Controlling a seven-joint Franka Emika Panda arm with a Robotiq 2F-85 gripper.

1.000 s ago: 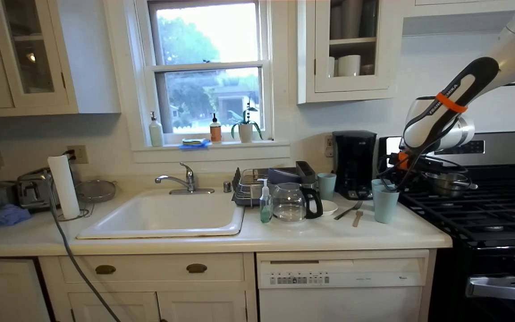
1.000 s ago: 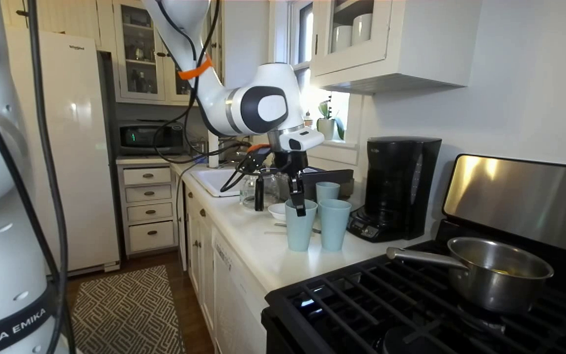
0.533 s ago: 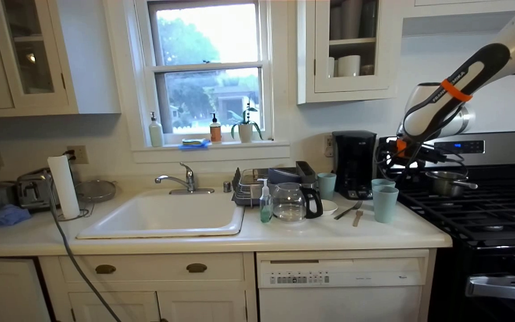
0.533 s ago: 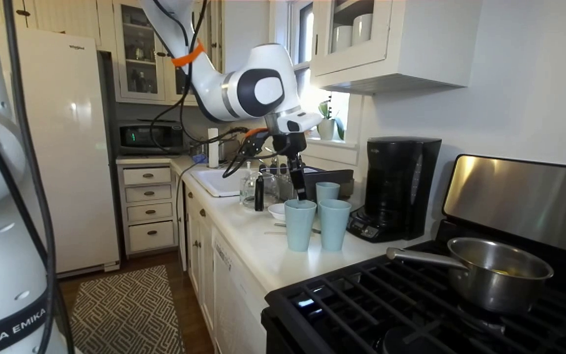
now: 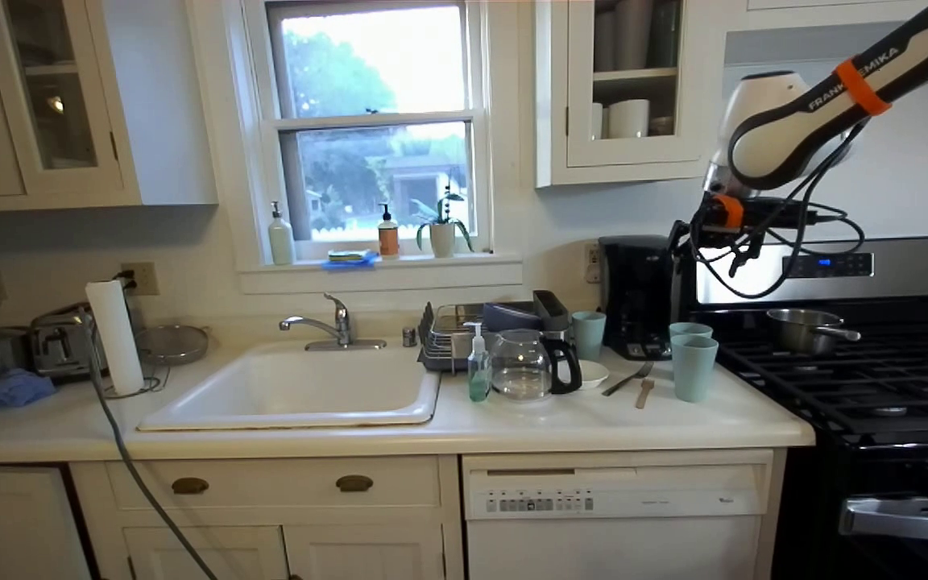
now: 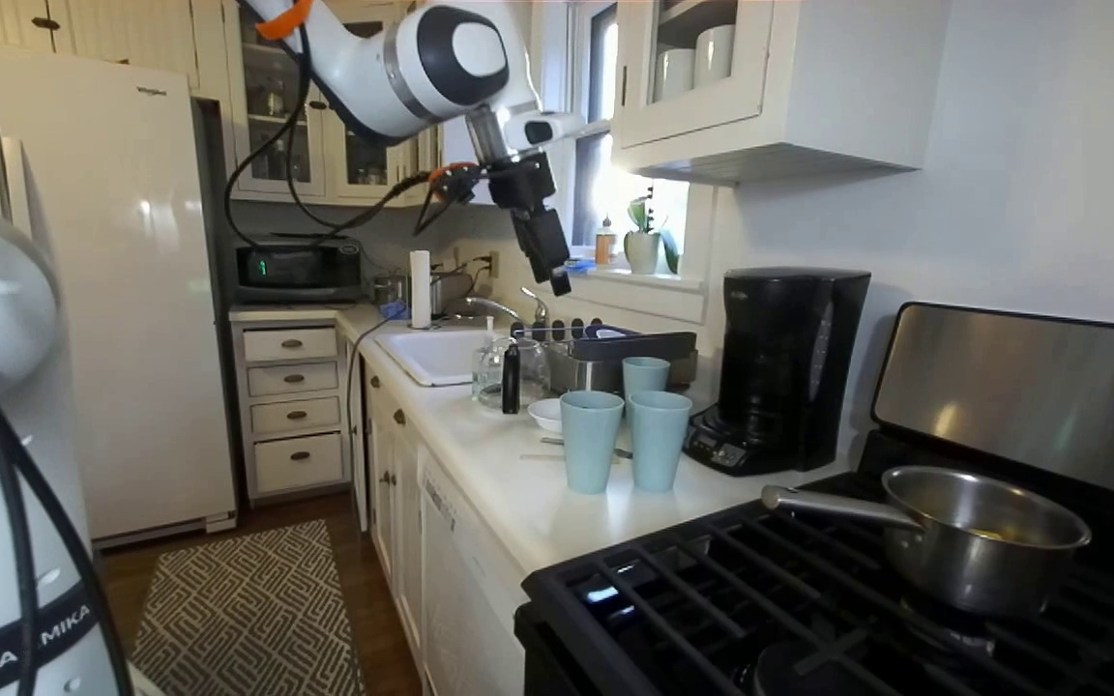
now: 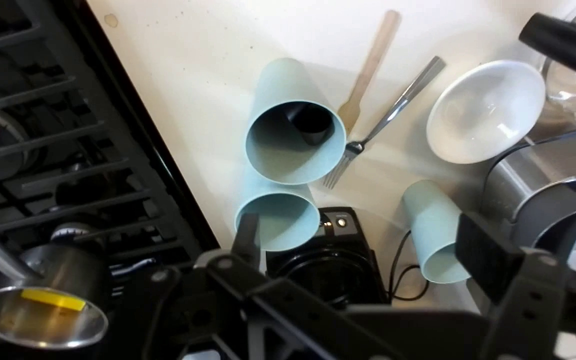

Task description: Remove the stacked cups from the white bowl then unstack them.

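Note:
Three pale blue-green cups stand upright and apart on the counter, not nested. The cup nearest the counter's front (image 6: 590,443) has a second cup (image 6: 659,443) beside it, and a third cup (image 5: 589,335) stands farther back by the dish rack. Inside the front cup (image 7: 295,142) in the wrist view is a dark patch I cannot identify. The white bowl (image 7: 485,112), beside the glass jug, has nothing in it. High above the cups, my gripper (image 7: 363,245) is open, its fingers (image 7: 485,255) wide apart and nothing between them.
A black coffee maker (image 6: 789,367) stands behind the cups. The glass jug (image 5: 520,366) and dish rack (image 5: 464,330) are towards the sink. A fork (image 7: 398,107) and a wooden utensil (image 7: 370,70) lie near the cups. On the stove sits a steel pot (image 6: 982,541).
The arm has risen from the front cup, where its fingers were at the rim, to well above the counter. The jaws have spread wide. All three cups stay standing where they were.

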